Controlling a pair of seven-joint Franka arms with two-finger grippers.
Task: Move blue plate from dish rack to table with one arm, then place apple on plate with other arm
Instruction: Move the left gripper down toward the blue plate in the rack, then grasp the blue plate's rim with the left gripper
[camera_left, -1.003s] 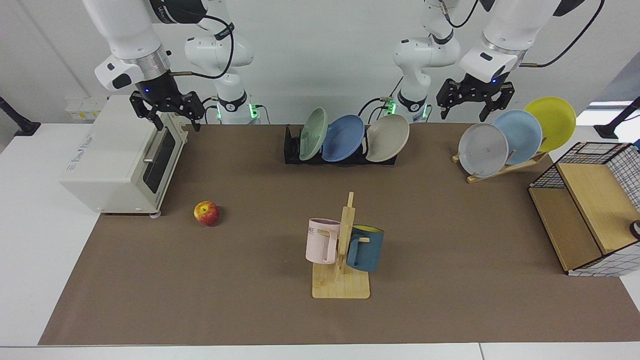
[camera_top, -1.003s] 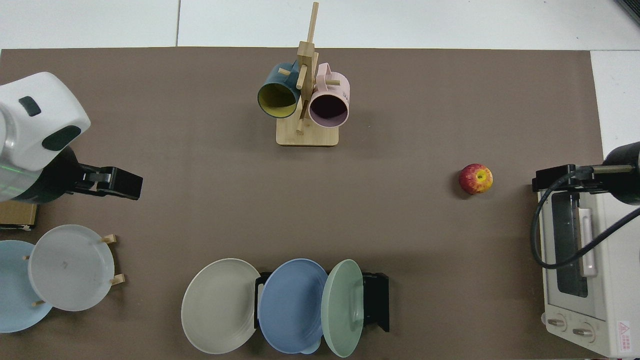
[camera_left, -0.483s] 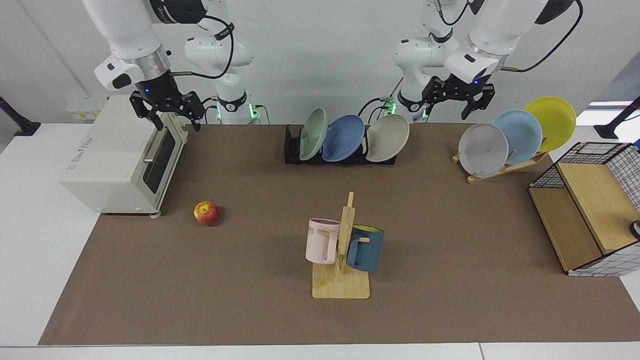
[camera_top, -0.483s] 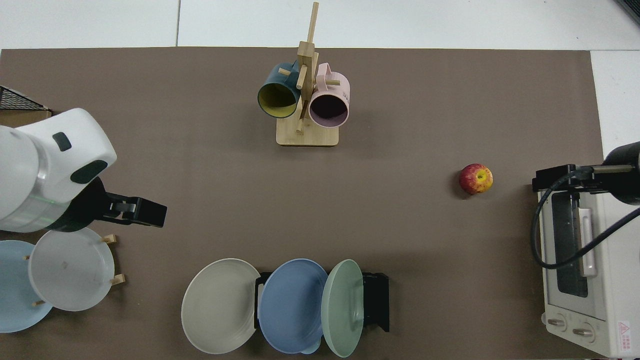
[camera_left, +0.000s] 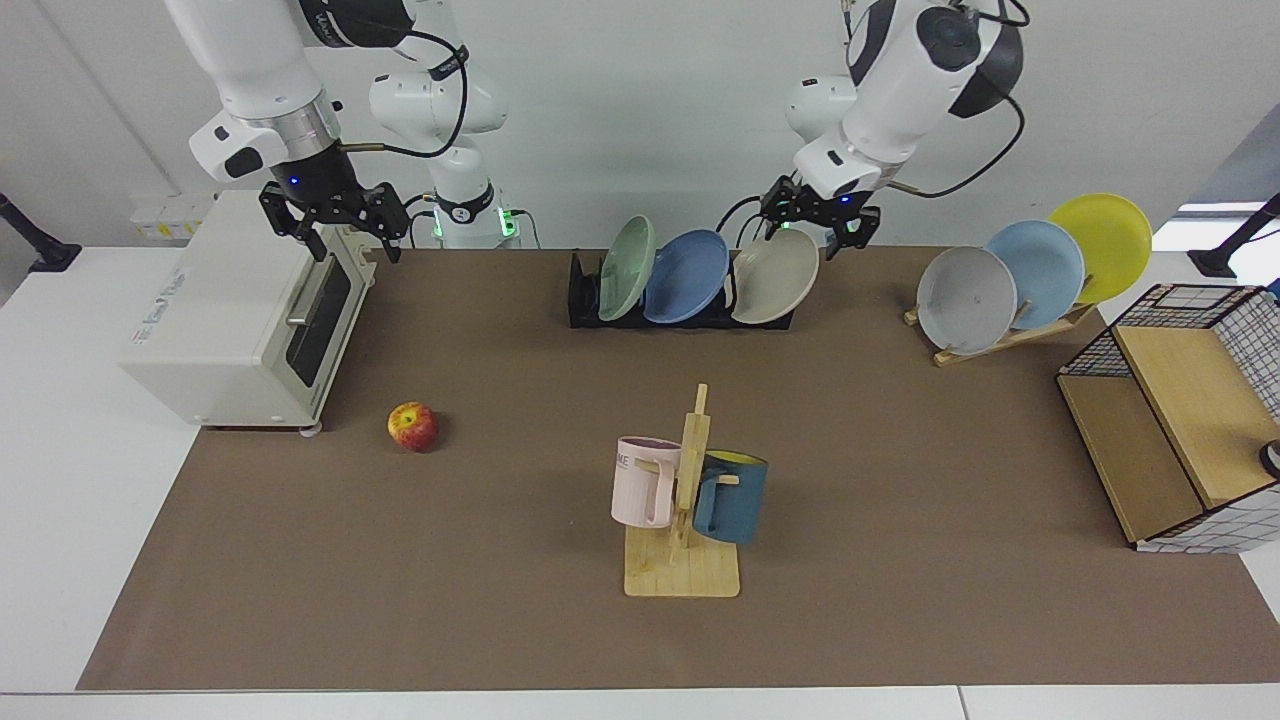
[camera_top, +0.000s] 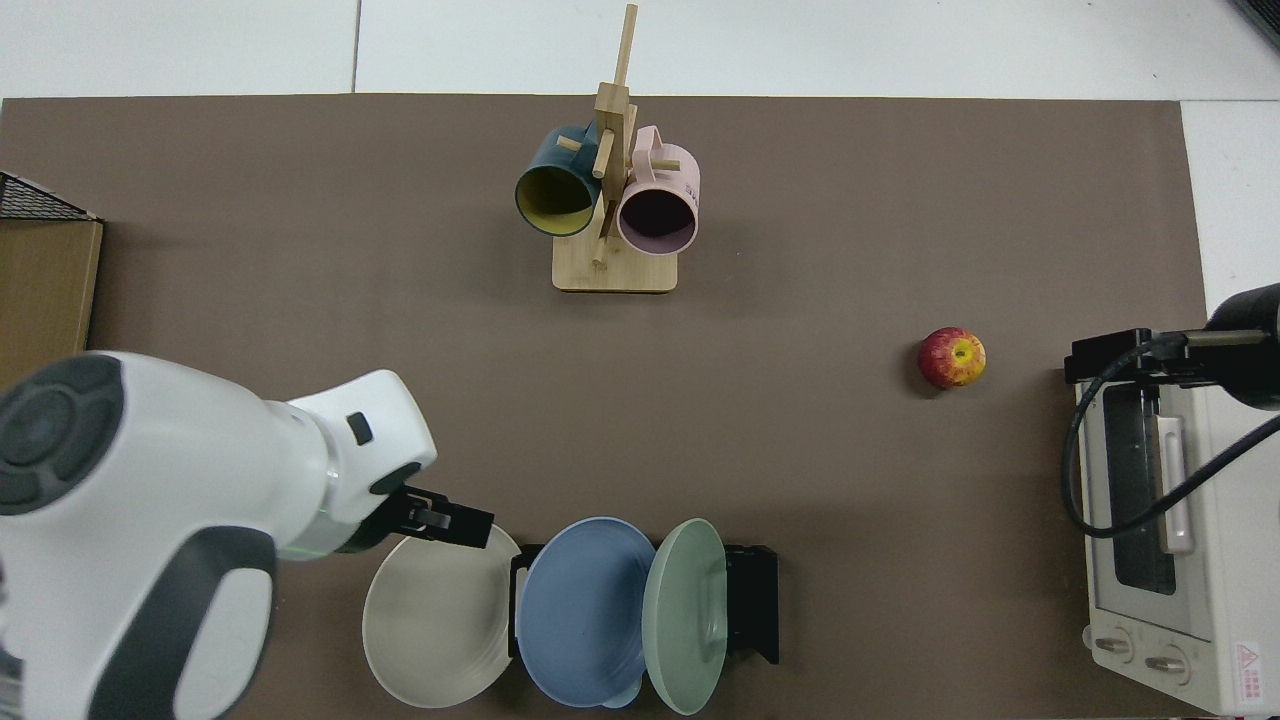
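Facing the robots, nothing of the task is finished: the blue plate (camera_left: 686, 276) stands on edge in the middle slot of the dish rack (camera_left: 585, 296), between a green plate (camera_left: 626, 268) and a beige plate (camera_left: 775, 276), and the apple (camera_left: 413, 426) lies on the bare mat of the table (camera_left: 900, 480), well apart from the rack and near a toaster oven (camera_left: 245, 315). The left gripper (camera_left: 822, 222) hangs just above the beige plate's upper rim, fingers spread and holding nothing; I judge it is on the approach to the blue plate, so the grasp, the lift, the set-down and the whole apple step are left. The right gripper (camera_left: 335, 220) waits over the oven's front edge, fingers apart and empty. A wooden stand (camera_left: 1010, 335) holds grey, pale blue and yellow plates; a mug tree (camera_left: 685, 520) carries a pink and a dark blue mug; a wire basket (camera_left: 1180, 420) shows only wooden boards inside. From above, the rack (camera_top: 755, 600) holds the same three plates, the blue plate (camera_top: 585, 610) central; the left gripper (camera_top: 445, 520) sits over the beige plate's (camera_top: 435, 620) rim, beside the blue one but not touching it. The apple (camera_top: 952, 357) rests alone on the mat, near the right gripper (camera_top: 1105, 358), whose fingers this view does not show clearly.
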